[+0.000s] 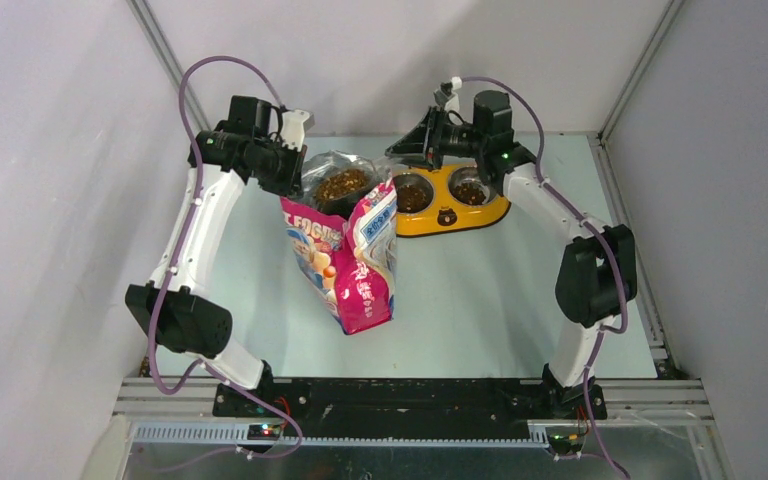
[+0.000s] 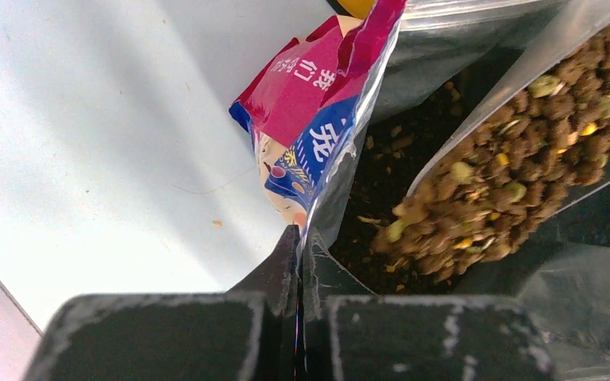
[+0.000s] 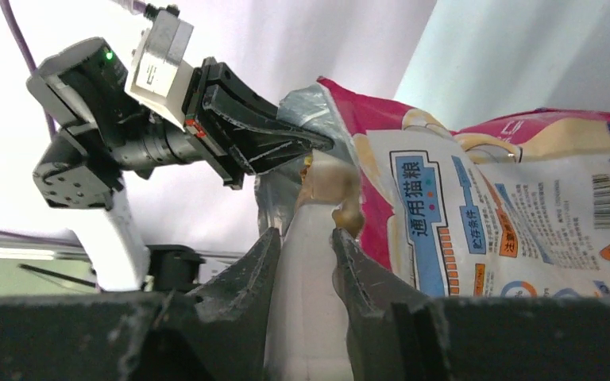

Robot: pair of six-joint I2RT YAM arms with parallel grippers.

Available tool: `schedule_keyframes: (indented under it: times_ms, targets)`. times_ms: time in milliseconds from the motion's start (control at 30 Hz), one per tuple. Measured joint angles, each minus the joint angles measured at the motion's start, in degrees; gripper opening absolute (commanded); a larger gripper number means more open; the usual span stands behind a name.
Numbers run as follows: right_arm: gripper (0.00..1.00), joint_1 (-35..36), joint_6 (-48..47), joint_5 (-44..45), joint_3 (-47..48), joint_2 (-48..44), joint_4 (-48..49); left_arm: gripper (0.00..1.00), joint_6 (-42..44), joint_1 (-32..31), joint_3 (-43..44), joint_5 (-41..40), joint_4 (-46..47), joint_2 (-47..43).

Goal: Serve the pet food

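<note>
Scooping is the step in hand, as I read it. My right gripper is clamped on the pale handle of the clear plastic scoop. The scoop's cup sits loaded at the mouth of the glossy pink-and-blue cat food bag, which stands at the centre of the overhead view. My left gripper, at the bottom centre of its own wrist view, is pinched fully closed on the bag's silver-lined rim and holds the mouth spread.

The next move, I judge, calls for lifting the scoop level and clear of the rim. It then has to travel toward the upper right, to the yellow double bowl with steel cups near the bag, and tip over one cup. Both cups look to have brown fill in them, though I cannot tell how full they are. The left pinch should not let go, or the bag may slump.

The small brown dry kibble pellets are heaped in the scoop at the right of the left wrist view. They are rough and rounded, mostly dark brown, with a few pale green and yellow pieces mixed in. More of them lie dark and loose inside the bag below the scoop. A heap like that looks liable to spill if the scoop tilts.
</note>
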Motion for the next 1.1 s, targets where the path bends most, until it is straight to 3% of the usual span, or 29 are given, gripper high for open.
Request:
schedule_keyframes:
  times_ms: [233, 433, 700, 1100]
  targets:
    - [0.00, -1.7, 15.5, -2.9, -6.5, 1.8, 10.2, 0.00, 1.0, 0.0, 0.0, -0.3, -0.2, 0.0]
    - [0.00, -1.6, 23.6, -4.8, -6.7, 3.7, 14.9, 0.00, 4.1, 0.0, 0.9, -2.2, -2.0, 0.2]
    - [0.00, -2.3, 33.7, -6.2, -11.5, 5.1, 29.0, 0.00, 6.8, 0.0, 3.6, -4.1, -5.1, 1.8]
    - [0.00, -4.3, 36.7, -7.6, -12.1, 5.1, 33.8, 0.00, 7.5, 0.1, 3.7, -4.4, -5.0, 2.3]
